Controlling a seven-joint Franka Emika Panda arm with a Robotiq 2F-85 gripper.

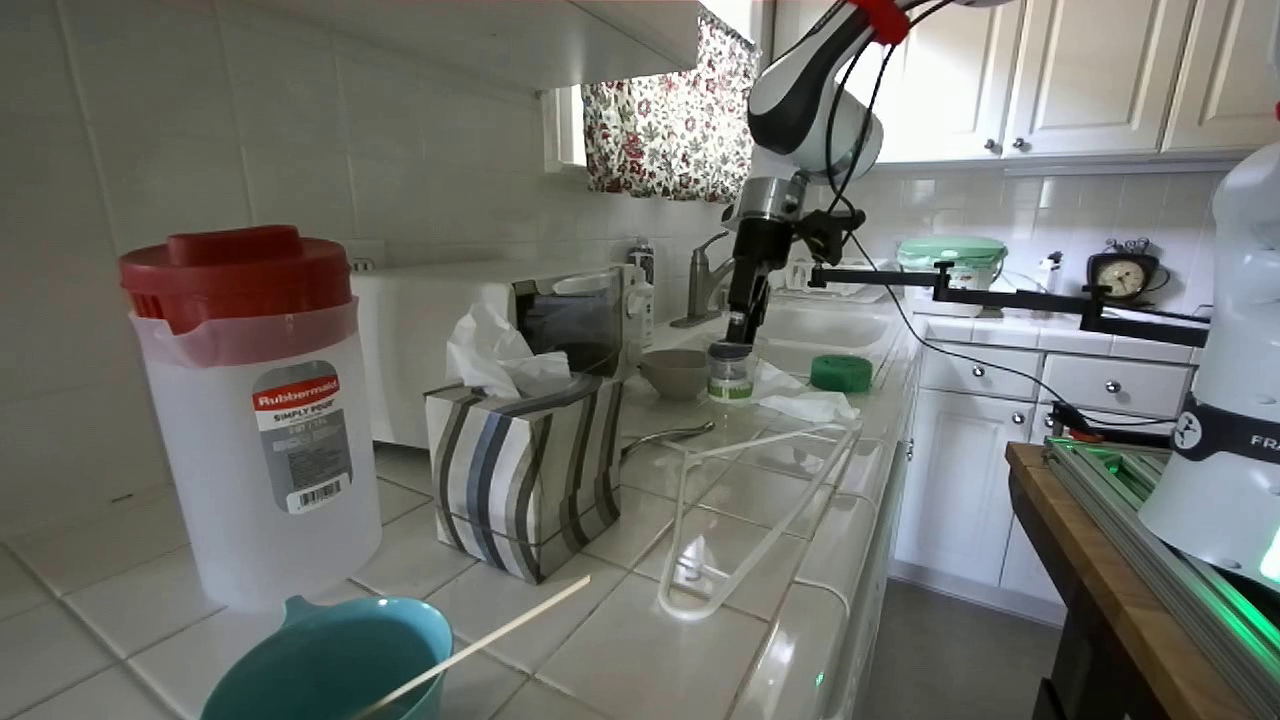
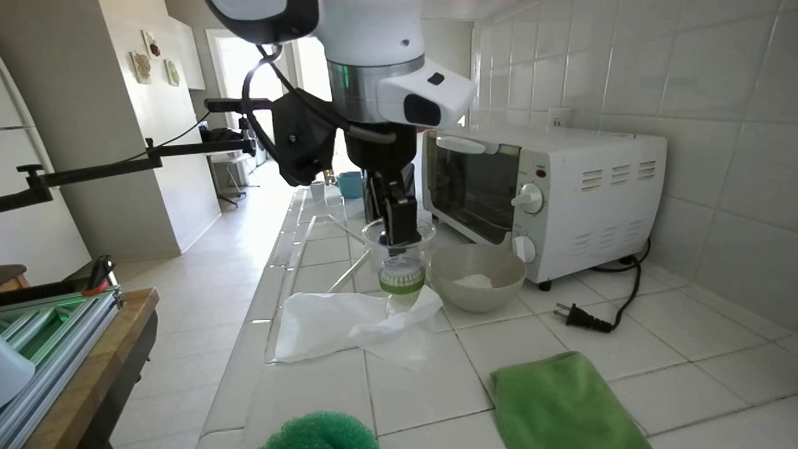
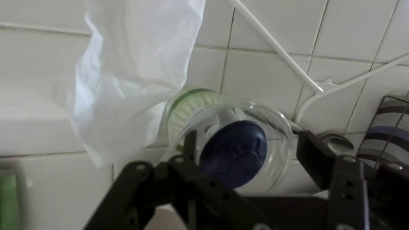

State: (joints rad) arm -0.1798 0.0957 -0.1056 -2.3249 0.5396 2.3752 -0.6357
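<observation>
"Dark blue cap [image 1: 731, 350]: where was it, in an exterior view?"

"It showed at the top of a clear vessel [image 1: 730, 372] on the tiled worktop [image 1: 650, 650]. I judged it light, stiff, slippery, best gripped across its edge."

"Materials?"

"In an exterior view, thin crumpled paper [image 2: 330, 324] lay beside a ribbed green-and-white band [image 2: 402, 277], near a matt bowl [image 2: 477, 302]."

"Wrist view?"

"The hand [image 3: 246, 147] stood wide about the rounded cap, no firm grip evident. Whether it lay inside the vessel, I could not tell."
</observation>
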